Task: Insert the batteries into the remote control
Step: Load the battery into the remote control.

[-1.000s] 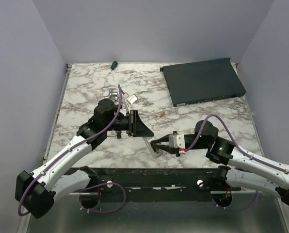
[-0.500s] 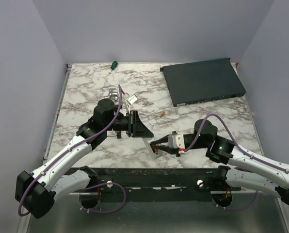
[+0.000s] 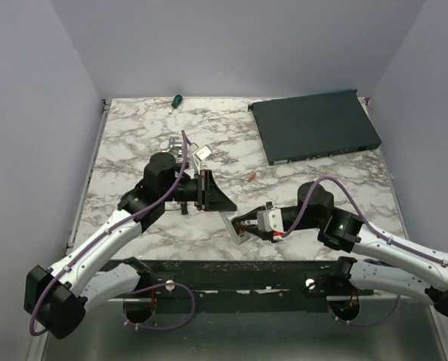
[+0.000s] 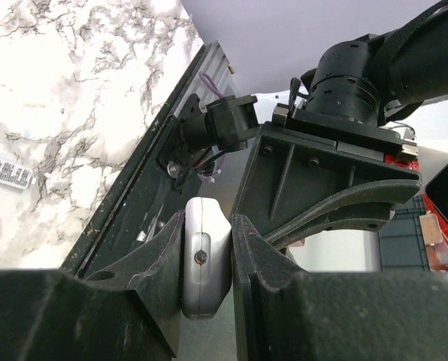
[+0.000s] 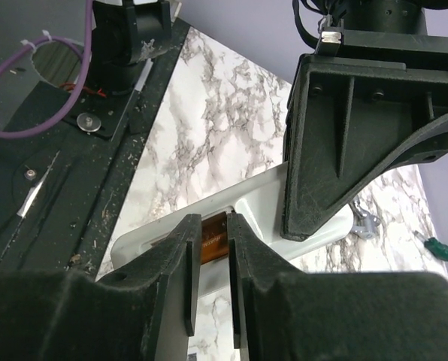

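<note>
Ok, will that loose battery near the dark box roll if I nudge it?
Probably: the battery is a slim cylinder lying on its side on the smooth table, so a sideways nudge likely rolls it. It looks rigid, so a pinch shouldn't deform it.

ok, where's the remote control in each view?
Top external: remote control low centre, between the two arms.
Left wrist: remote control bottom centre, end-on between the left fingers.
Right wrist: remote control mid-frame, behind the orange battery in the right fingers.
Shared landmark: the black left fingers clamped on it.
</note>
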`<state>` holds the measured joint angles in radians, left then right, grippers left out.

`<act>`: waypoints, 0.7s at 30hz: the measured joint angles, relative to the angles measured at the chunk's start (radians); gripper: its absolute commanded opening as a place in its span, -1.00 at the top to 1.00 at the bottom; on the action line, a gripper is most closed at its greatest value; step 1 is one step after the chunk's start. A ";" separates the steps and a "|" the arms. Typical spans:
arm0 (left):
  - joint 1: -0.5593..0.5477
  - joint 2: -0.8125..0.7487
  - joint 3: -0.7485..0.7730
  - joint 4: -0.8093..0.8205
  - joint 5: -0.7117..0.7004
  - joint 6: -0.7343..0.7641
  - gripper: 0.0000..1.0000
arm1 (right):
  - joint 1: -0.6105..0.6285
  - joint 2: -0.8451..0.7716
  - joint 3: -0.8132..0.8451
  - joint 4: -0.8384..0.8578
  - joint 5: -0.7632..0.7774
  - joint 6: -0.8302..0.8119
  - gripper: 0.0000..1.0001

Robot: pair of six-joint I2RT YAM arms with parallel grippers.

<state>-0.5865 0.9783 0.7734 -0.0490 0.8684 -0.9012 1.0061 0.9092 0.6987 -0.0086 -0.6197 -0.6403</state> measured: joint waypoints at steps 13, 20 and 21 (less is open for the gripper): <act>0.013 0.000 0.000 0.026 -0.001 -0.005 1.00 | 0.001 -0.022 -0.004 -0.007 0.045 -0.049 0.21; 0.013 0.000 0.000 0.052 0.001 -0.019 1.00 | 0.001 -0.069 -0.041 0.040 0.046 -0.036 0.14; 0.013 0.000 0.000 0.055 0.002 -0.022 1.00 | 0.001 -0.075 -0.046 0.050 0.046 -0.031 0.13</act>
<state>-0.5732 0.9783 0.7734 0.0059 0.8700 -0.9230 1.0069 0.8341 0.6525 0.0410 -0.5739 -0.6708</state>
